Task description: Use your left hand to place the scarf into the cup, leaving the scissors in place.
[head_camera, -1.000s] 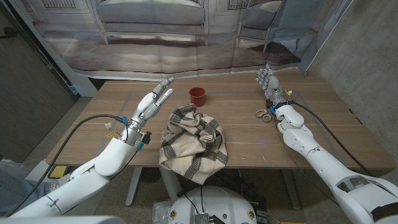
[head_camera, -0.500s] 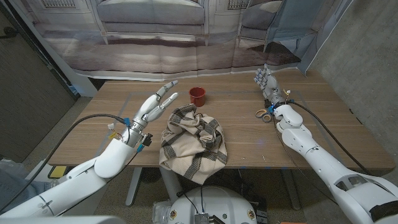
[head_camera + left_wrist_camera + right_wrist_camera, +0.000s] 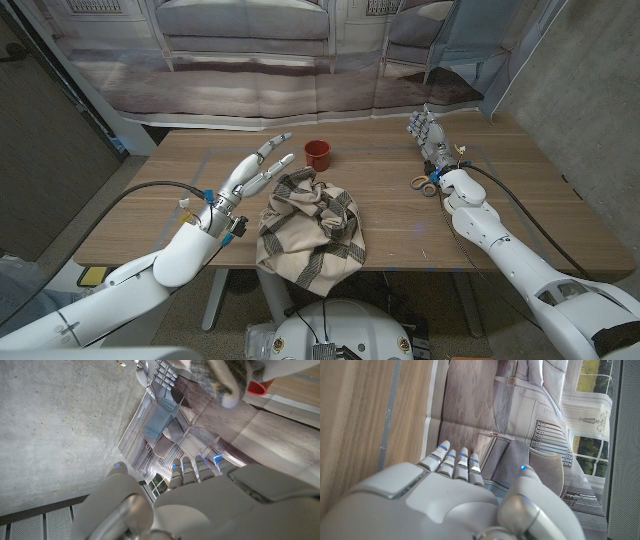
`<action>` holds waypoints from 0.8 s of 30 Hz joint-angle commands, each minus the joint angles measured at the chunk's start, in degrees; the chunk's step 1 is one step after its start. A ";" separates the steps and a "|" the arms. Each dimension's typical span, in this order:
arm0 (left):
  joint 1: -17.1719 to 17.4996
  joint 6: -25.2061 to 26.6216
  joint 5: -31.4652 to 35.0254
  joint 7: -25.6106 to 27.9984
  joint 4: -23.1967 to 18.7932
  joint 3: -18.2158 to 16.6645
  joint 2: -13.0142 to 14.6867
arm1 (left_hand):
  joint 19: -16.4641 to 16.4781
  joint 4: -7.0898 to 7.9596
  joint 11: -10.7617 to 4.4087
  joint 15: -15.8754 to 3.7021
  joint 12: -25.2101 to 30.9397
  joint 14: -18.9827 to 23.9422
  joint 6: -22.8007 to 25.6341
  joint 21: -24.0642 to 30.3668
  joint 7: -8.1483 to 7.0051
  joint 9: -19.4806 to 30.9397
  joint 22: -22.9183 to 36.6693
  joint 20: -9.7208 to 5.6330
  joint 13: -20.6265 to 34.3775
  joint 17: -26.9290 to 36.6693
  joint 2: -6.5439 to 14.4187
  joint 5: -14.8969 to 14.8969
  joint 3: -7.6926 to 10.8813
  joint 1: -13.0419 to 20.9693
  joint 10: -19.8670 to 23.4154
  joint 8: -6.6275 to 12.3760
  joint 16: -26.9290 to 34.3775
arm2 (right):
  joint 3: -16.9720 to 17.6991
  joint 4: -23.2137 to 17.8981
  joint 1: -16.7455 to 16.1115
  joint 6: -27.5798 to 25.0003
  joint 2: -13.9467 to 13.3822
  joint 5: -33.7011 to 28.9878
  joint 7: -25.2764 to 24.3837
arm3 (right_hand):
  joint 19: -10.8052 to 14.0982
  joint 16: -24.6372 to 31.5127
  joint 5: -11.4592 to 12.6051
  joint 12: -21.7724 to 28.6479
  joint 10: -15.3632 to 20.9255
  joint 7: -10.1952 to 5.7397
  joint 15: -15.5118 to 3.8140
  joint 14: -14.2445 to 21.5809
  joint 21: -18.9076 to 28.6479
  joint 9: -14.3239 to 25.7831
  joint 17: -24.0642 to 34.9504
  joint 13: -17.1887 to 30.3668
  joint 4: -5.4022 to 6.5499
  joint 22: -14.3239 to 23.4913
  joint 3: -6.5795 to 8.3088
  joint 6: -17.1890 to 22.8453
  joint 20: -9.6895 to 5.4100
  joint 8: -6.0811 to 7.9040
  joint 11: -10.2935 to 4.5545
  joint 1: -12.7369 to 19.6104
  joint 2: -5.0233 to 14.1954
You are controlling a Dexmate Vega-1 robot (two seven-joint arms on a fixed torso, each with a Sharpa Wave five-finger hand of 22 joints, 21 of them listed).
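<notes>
A beige scarf with dark stripes (image 3: 308, 228) lies bunched at the middle of the table, its lower part draped over the front edge. Behind it stands a small red cup (image 3: 317, 153), upright; the red cup (image 3: 256, 388) and a fold of the scarf (image 3: 216, 377) show in the left wrist view too. My left hand (image 3: 252, 174) hovers open just left of the scarf, fingers spread toward the cup, holding nothing. Scissors with tan handles (image 3: 426, 184) lie at the right of the table. My right hand (image 3: 427, 133) stands open just behind them, fingers level toward the backdrop.
The wooden table (image 3: 180, 205) has bare room on both sides of the scarf. A printed backdrop (image 3: 260, 60) hangs close behind its far edge. A cable runs along my right arm (image 3: 500, 232).
My left hand has drifted right and slightly back, toward the scarf and cup, still open. The scarf, cup, scissors and right hand have stayed put.
</notes>
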 commanded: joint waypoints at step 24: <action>2.19 12.88 6.55 6.46 -7.01 0.94 5.02 | 0.16 -1.26 0.01 -0.09 -0.43 0.09 0.37 -0.05 -0.45 0.20 0.09 0.82 0.10 0.08 -0.27 0.59 -0.07 2.15 0.32 -0.55 -0.31 | 0.26 -2.79 -2.04 -0.23 -0.95 -0.26 -1.29 | 0.46 -0.32 -0.34 -0.27 0.74 -0.89 -1.00 0.83 -0.32 0.24 0.03 0.17 -0.54 0.30 -0.17 1.02 -0.07 -0.11 -0.38 0.10 0.55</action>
